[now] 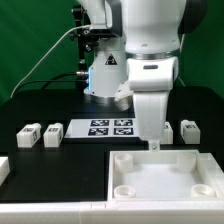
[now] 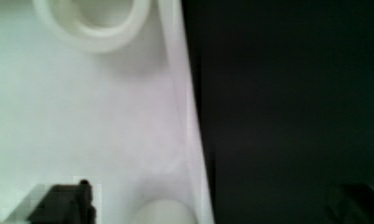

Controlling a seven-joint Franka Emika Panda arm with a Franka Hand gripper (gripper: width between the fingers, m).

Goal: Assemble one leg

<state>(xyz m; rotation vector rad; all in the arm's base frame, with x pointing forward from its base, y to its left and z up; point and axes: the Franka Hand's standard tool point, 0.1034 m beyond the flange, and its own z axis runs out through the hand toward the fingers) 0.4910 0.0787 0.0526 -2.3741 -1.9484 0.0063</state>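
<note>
Several small white legs with tags lie on the black table: two at the exterior view's left (image 1: 27, 135) (image 1: 52, 133) and two at its right (image 1: 188, 131) (image 1: 166, 128), the nearer one partly behind the arm. My gripper (image 1: 152, 146) points down over the back edge of the large white panel (image 1: 190, 186), away from every leg. In the wrist view the gripper (image 2: 210, 206) is open and empty, its dark fingers (image 2: 59, 204) wide apart. Below them lie the panel (image 2: 77, 120) and a round socket (image 2: 95, 20). No leg shows in the wrist view.
The marker board (image 1: 110, 127) lies flat behind the panel, just at the exterior view's left of the gripper. Another white part (image 1: 3, 170) shows at the left edge. The robot base and cables stand at the back.
</note>
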